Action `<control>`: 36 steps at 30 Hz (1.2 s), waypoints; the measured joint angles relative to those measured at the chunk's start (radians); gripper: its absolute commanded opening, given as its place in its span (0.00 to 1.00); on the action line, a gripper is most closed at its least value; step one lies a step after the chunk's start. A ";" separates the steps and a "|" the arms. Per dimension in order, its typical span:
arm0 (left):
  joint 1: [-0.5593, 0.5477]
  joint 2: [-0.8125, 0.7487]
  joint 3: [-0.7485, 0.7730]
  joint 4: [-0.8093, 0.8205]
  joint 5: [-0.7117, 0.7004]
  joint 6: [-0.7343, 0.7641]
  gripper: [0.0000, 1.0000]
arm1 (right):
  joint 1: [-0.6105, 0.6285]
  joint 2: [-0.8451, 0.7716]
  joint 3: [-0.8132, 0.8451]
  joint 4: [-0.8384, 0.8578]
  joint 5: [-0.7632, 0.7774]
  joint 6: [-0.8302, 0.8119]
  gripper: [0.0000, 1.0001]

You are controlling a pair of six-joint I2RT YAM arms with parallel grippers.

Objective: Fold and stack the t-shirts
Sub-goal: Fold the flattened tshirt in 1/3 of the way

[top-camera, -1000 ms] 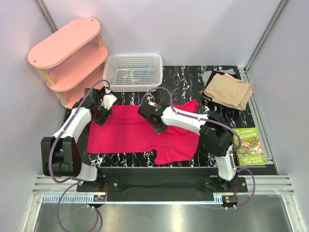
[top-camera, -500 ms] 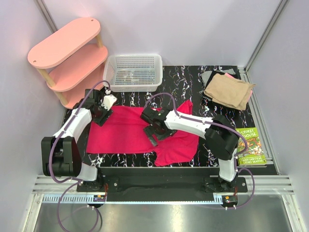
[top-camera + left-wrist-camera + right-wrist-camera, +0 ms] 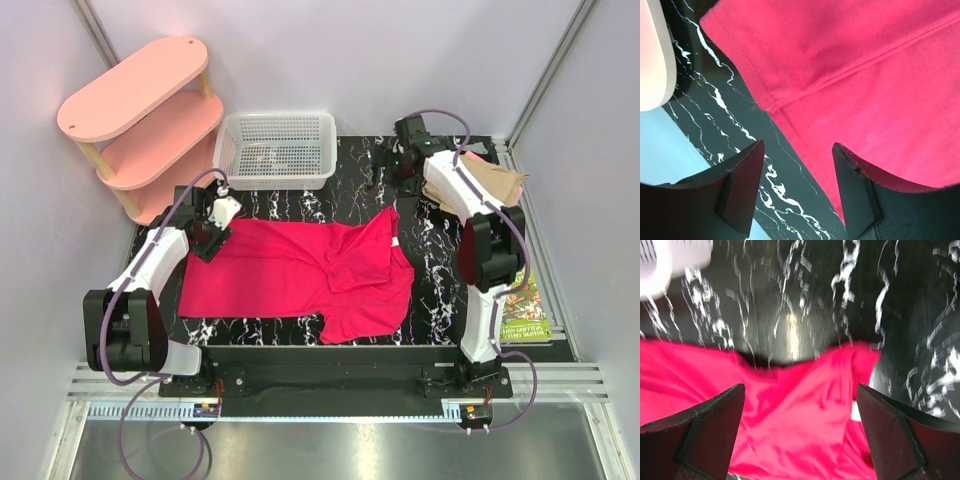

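The crimson-pink t-shirt (image 3: 290,275) lies spread on the black marbled table (image 3: 360,180), its right part folded over toward the middle. My left gripper (image 3: 206,233) hovers over the shirt's back left corner. In the left wrist view this gripper (image 3: 797,152) is open, the shirt's edge (image 3: 790,125) running below between its fingers. My right gripper (image 3: 392,170) is raised over the table's back, beside the folded tan shirt (image 3: 497,182). It (image 3: 800,390) stands wide open and holds nothing, the crimson shirt (image 3: 805,420) blurred far beneath.
A white mesh basket (image 3: 275,148) stands at the back of the table, a pink three-tier shelf (image 3: 140,120) at the back left. A green book (image 3: 520,305) lies at the right edge. The basket's corner (image 3: 665,260) shows in the right wrist view.
The right gripper opened, let go of the crimson shirt and swung from mid-table to the back right. The shirt's right part now lies folded over. The left arm stayed put.
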 measured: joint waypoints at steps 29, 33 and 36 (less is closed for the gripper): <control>0.000 0.051 0.043 -0.006 0.000 -0.002 0.62 | -0.053 0.098 -0.248 0.156 -0.246 0.114 1.00; 0.000 0.062 0.076 -0.024 0.001 -0.002 0.63 | -0.063 0.110 -0.246 0.164 -0.242 0.104 1.00; 0.000 0.094 0.139 -0.036 0.004 -0.008 0.62 | -0.084 0.111 -0.246 0.170 -0.241 0.103 1.00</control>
